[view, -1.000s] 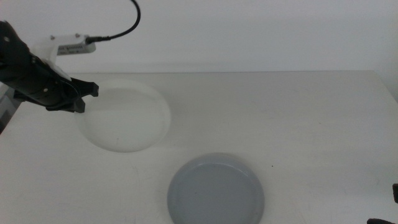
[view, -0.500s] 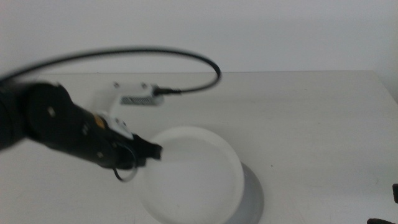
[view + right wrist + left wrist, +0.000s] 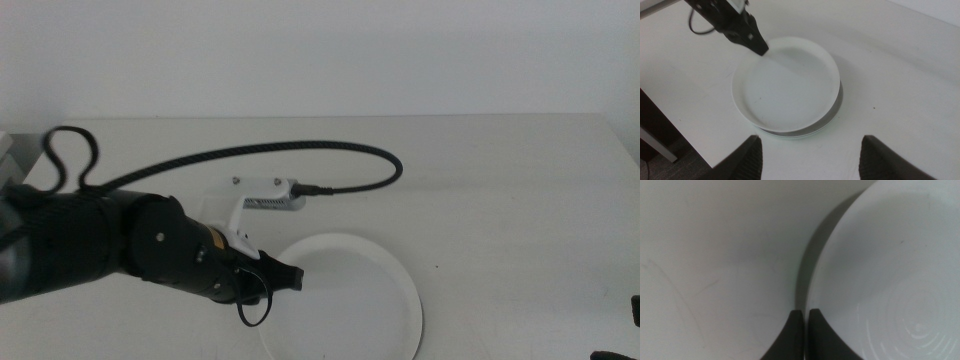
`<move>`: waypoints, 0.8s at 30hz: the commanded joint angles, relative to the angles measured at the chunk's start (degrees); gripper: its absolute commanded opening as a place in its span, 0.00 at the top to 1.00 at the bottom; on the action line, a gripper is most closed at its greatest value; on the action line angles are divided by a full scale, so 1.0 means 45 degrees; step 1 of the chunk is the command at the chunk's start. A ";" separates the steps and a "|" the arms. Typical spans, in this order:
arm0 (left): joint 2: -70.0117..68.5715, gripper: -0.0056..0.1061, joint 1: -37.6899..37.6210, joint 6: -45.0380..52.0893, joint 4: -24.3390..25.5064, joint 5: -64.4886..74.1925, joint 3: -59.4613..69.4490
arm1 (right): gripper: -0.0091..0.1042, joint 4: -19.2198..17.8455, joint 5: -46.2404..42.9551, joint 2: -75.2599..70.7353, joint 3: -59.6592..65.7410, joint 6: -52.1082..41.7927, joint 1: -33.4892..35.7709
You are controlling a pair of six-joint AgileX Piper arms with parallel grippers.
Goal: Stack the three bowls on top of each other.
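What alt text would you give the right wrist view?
The left gripper, jaws shut on the rim, holds a white bowl over another bowl whose edge peeks out beneath, on a white table. The right gripper hangs open in the foreground.

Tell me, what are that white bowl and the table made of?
The white bowl looks like glazed ceramic or melamine: smooth, soft sheen, faint concentric rings in the left wrist view. I cannot tell which. The table looks like matte off-white laminate, faintly scuffed. The left gripper pinches the bowl's rim.
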 commanded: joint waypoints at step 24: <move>-0.5648 0.01 0.0094 -0.0273 0.3462 0.1531 -0.0930 | 0.48 0.0010 -0.0756 0.0094 -0.0290 -0.0093 0.0025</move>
